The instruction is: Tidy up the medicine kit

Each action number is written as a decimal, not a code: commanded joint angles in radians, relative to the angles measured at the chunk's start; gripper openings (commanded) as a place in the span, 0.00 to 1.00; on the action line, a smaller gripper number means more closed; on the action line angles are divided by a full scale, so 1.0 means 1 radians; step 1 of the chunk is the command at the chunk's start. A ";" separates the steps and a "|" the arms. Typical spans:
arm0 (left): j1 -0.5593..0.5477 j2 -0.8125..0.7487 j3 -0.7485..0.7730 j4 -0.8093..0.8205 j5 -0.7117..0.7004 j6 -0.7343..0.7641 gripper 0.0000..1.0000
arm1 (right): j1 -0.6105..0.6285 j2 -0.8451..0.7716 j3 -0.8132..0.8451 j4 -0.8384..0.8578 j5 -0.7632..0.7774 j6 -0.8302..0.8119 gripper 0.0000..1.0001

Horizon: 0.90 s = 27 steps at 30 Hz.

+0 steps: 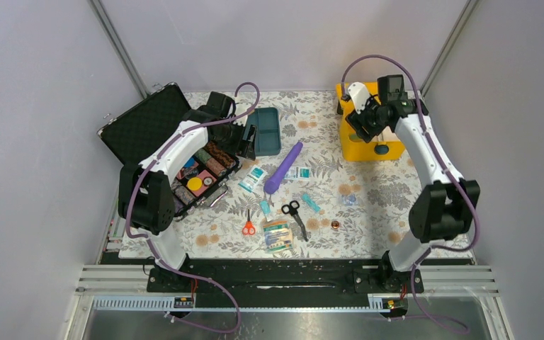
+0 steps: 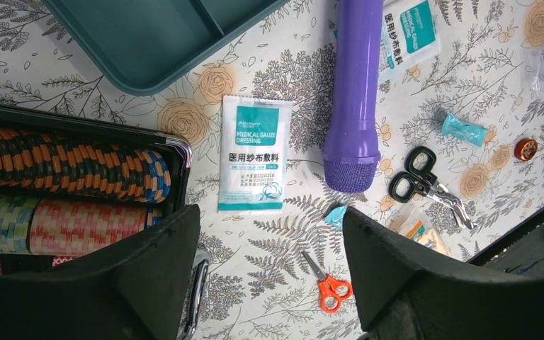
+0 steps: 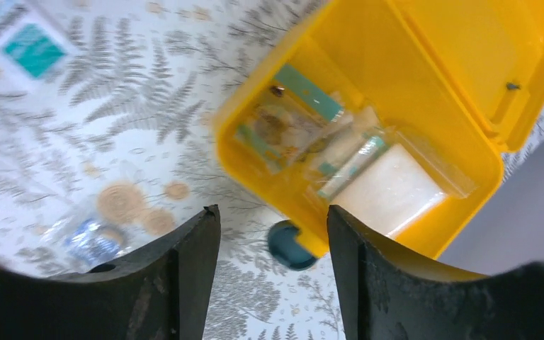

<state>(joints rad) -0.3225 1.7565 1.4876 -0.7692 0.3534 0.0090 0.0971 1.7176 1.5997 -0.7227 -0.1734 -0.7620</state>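
Only the gauze packet [image 2: 253,154] lying just beside the black case [image 2: 78,117] has writing that reads plainly: "MEDICAL GAUZE DRESSING" on a teal band, with 医用纱布敷料 beneath; a second packet [image 2: 411,32] beyond the purple tube [image 2: 354,92] bears the same English heading; the smaller print on both is too fine to read.

The medicine kit [image 1: 372,150] stands at the far right corner of the fern-printed table [image 1: 368,202], its lid thrown back on the far side and its dark teal latch [image 3: 289,246] on the near wall; its long axis seems to run left to right across the table. Inside lie clear-wrapped packets, a white pad in film and a strip with a teal end (all blurred, no label legible). The teal tray [image 2: 149,35] lies out of the kit, well apart to the left, beside the black case; that case holds patterned rolls, orange-and-black, blue and red.

The left gripper [image 2: 269,276] hangs by the black case's edge, just beyond the gauze packet, fingers spread, gripping nothing; the right gripper [image 3: 273,276] hangs above the kit's near wall, fingers likewise apart and bare.
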 commanded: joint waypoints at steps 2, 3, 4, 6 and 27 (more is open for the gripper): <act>-0.003 0.000 0.034 0.018 0.011 -0.006 0.73 | 0.055 -0.143 -0.159 -0.047 -0.170 -0.046 0.65; -0.003 0.003 0.038 0.017 0.012 -0.006 0.73 | 0.070 -0.169 -0.207 -0.049 -0.189 -0.084 0.65; -0.002 0.006 0.042 0.017 0.014 -0.006 0.73 | 0.086 -0.190 -0.260 -0.058 -0.199 -0.130 0.65; -0.004 0.010 0.049 0.018 0.014 -0.006 0.73 | 0.122 -0.223 -0.350 -0.088 -0.200 -0.236 0.66; -0.003 -0.009 0.021 0.014 -0.013 -0.004 0.73 | 0.243 -0.019 -0.493 -0.133 -0.032 -0.519 0.99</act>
<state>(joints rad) -0.3225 1.7649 1.4921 -0.7696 0.3538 0.0059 0.3096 1.6836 1.0954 -0.8764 -0.2592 -1.2369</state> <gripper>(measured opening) 0.731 0.993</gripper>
